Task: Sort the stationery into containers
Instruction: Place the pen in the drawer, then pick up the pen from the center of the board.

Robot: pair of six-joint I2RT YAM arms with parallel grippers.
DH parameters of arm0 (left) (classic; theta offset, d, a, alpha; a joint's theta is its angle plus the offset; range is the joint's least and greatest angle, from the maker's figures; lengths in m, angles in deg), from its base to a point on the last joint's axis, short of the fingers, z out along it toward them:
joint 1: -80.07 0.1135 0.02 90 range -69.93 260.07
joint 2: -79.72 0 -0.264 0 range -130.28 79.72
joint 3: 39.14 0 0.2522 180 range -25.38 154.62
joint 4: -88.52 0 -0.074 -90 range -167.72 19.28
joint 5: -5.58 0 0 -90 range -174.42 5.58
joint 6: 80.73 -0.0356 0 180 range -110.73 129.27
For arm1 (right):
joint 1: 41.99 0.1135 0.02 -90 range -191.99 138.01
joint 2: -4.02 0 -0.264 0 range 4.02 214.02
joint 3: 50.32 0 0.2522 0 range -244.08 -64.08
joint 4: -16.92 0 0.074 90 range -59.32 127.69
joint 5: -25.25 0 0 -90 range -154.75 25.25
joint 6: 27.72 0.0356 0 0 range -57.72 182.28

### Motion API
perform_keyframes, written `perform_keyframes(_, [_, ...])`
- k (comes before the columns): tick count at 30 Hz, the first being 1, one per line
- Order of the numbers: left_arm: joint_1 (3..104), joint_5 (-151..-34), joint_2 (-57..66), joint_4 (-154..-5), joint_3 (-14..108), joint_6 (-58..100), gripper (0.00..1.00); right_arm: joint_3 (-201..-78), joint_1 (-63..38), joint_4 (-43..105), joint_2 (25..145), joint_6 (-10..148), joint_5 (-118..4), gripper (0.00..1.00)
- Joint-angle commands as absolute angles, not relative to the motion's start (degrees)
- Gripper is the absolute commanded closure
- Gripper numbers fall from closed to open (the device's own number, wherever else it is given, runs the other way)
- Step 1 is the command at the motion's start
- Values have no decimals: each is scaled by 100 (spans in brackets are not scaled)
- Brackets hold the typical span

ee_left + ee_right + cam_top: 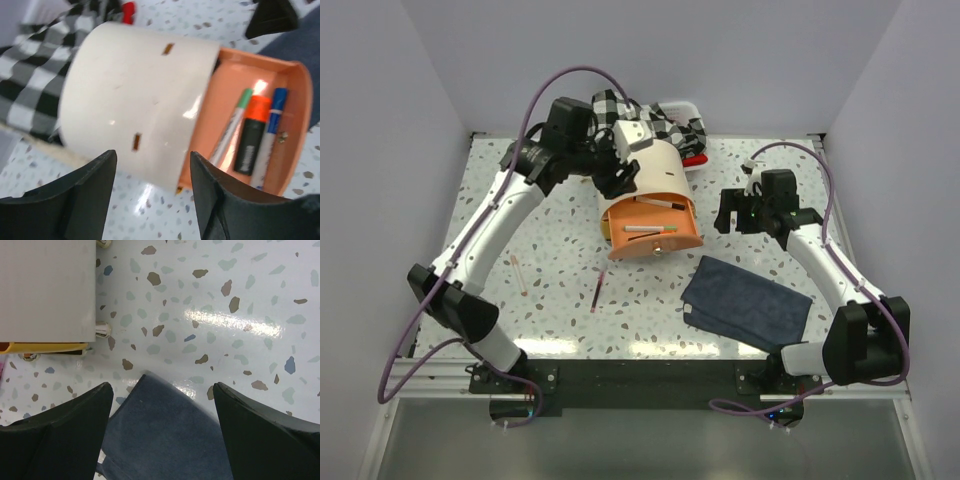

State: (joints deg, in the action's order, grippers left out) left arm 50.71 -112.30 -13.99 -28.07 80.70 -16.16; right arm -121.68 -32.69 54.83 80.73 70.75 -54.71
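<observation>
The cream drum cabinet (655,160) lies with one orange drawer (665,243) pulled out. In the left wrist view the drawer (295,95) holds a green-capped pen (232,125), an orange-capped marker (252,132) and a blue-capped pen (272,125). A dark red pencil (597,292) and a pale beige stick (520,274) lie loose on the table. My left gripper (620,178) is open and empty, just above the cabinet's shell (135,90). My right gripper (738,213) is open and empty, right of the drawer, over the far edge of the dark blue cloth (165,435).
The dark blue cloth (745,305) lies front right. Checked fabric (640,115) and a white tray (682,103) sit behind the cabinet, with a red item (697,160) beside it. The right wrist view shows the cabinet's side (47,290) and a yellow drawer edge (45,346).
</observation>
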Motion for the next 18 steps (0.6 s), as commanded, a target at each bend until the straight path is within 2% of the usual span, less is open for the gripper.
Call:
perform_keyframes(1, [6244,-9280,-781,-2712,7921,-1068,34,-12112,-3294,5248,7855,6957,-5517,14])
perform_keyframes(3, [6853,-9163,-878,-1877,7877,-936,33,-12068,-3285,5231,7847,6966,-5500,14])
perform_keyframes(7, [8441,-8917,-834,-1207,6887,-630,30,-11928,-3285,5143,7881,7036,-5447,14])
perform_keyframes(13, [8614,-8529,-517,-1478,5261,-304,31,-12024,-3294,5029,8154,7115,-5324,14])
perform_keyframes(18, [8631,-8530,-789,-1900,4810,145,31,-12244,-3285,5055,8347,7107,-5280,15])
